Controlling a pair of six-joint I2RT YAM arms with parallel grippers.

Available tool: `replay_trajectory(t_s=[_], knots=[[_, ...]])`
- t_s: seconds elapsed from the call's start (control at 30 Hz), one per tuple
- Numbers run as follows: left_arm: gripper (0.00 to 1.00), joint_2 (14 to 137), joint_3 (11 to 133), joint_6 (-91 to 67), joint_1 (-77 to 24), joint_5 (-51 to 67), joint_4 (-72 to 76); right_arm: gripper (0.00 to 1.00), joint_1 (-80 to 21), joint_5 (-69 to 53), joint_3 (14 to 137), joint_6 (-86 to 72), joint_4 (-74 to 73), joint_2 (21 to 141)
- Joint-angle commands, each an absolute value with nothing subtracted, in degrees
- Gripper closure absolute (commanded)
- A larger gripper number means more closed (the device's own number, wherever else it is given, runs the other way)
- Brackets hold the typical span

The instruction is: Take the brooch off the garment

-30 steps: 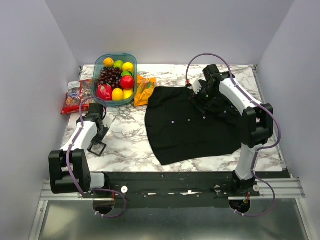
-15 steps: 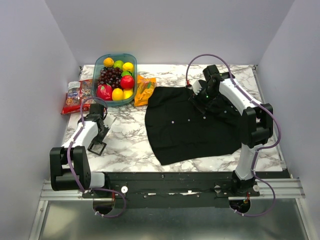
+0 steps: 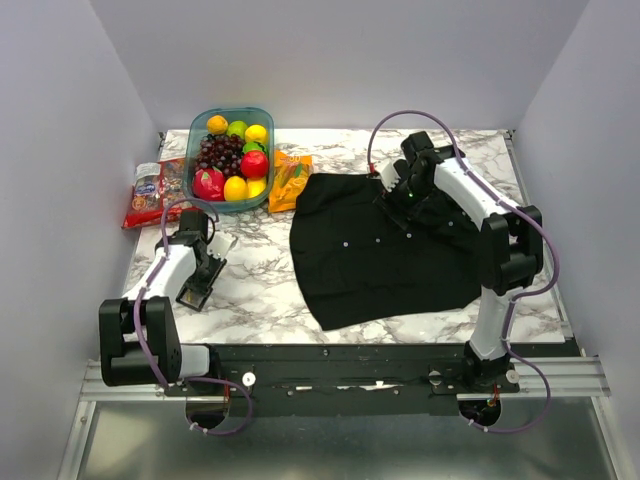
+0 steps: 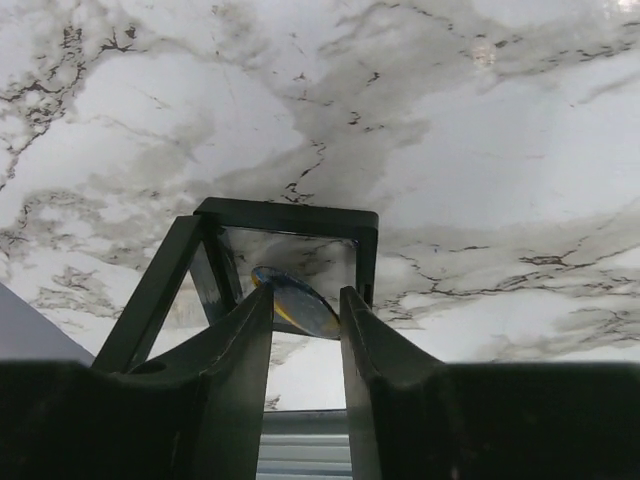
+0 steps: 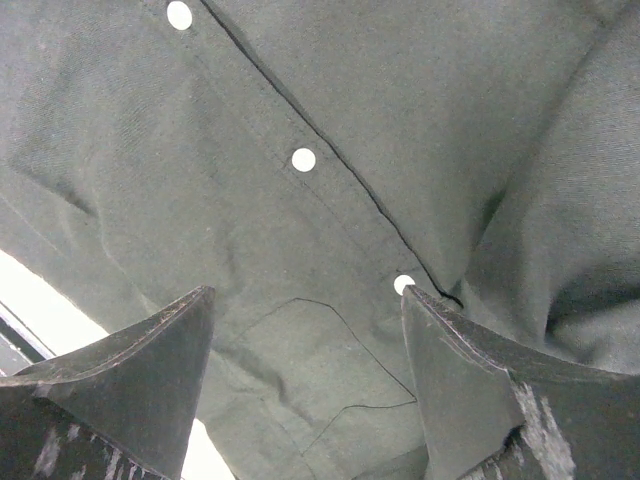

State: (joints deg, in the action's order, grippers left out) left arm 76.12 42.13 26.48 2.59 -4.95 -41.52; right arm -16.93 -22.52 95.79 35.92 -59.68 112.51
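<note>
The brooch, a small silvery disc with a yellowish rim, sits tilted just past my left gripper's fingertips, over a black square frame on the marble. My left gripper has its jaws parted, and the disc is wider than the gap between them. In the top view that gripper is at the table's left. The garment, a black shirt with tiny white buttons, lies spread at the right. My right gripper hangs wide open just above the garment's button placket, near its collar end.
A clear tub of fruit stands at the back left. Beside it lie a red snack packet and an orange packet. The arms' rail runs along the near table edge.
My left gripper's jaws have parted from fully shut, letting go of the brooch. The right gripper has barely moved over the shirt.
</note>
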Motion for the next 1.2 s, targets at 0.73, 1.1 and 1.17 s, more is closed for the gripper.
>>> replay_trajectory(t_s=[0.73, 1.1, 1.17], knots=[[0.01, 79.7, 59.7, 26.0, -11.4, 5.6, -48.8, 0.17, -17.4, -24.9, 97.9, 35.2, -58.2, 109.0], [0.01, 74.7, 61.3, 25.6, 4.8, -5.3, -46.1, 0.17, -17.4, -25.7, 97.4, 34.6, -58.3, 109.3], [0.01, 75.2, 62.8, 25.9, 7.0, -6.9, -46.3, 0.17, -17.4, -25.7, 97.8, 34.5, -58.4, 109.9]])
